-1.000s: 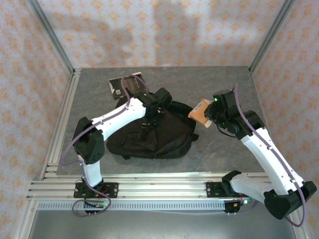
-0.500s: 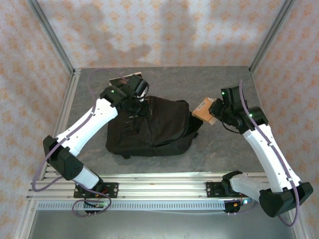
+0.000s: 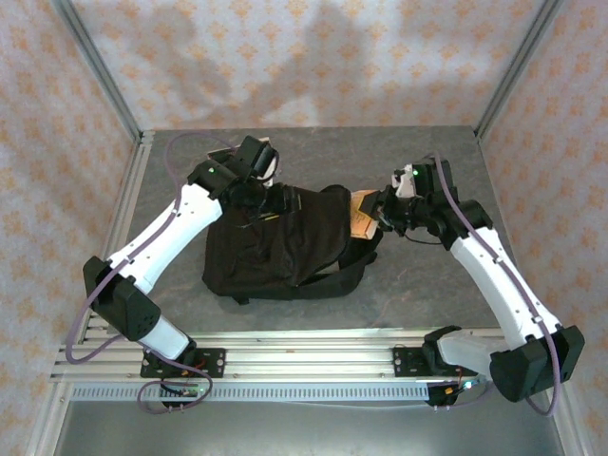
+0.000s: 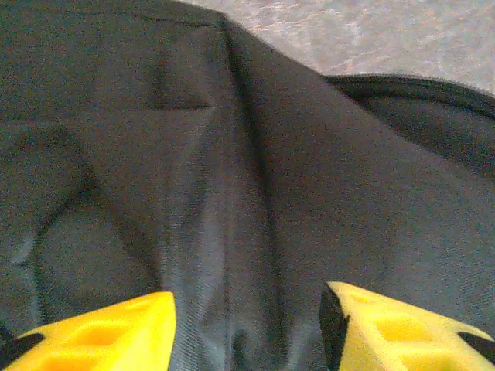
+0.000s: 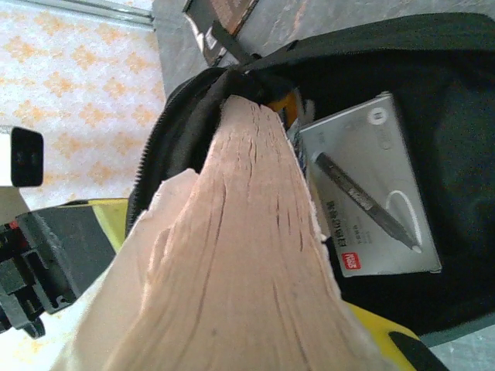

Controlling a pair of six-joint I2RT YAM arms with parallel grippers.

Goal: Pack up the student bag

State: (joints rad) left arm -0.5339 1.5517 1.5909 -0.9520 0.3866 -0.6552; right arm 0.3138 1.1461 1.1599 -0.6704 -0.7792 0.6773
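One grey table (image 3: 427, 285), orange-patterned walls (image 3: 285, 57); left gripper (image 4: 247, 325) half-open above student bag (image 3: 275, 252), right gripper (image 3: 378, 213) at its three o'clock clamping brown book (image 5: 247, 232).

You stood in a robotics lab cell: silver aluminium extrusion frame (image 3: 313, 353), orange-patterned wallpaper panels (image 3: 313, 57), and a mottled grey stone-look tabletop (image 3: 332, 152) enclosed it.

We see a large soft black fabric student bag (image 3: 285, 242) on a flat table of mottled grey (image 3: 399, 296). Behind the bag, the walls (image 3: 285, 66) carry orange floral motifs on pale pink. At the bag's mouth is a thick book with pale tan page edges (image 5: 247, 255). Inside the bag lies a flat silver-grey box (image 5: 363, 154) printed with a black pen and a red label. Over the bag's fabric, the left gripper (image 4: 247, 340) has yellow fingers (image 4: 108, 332).
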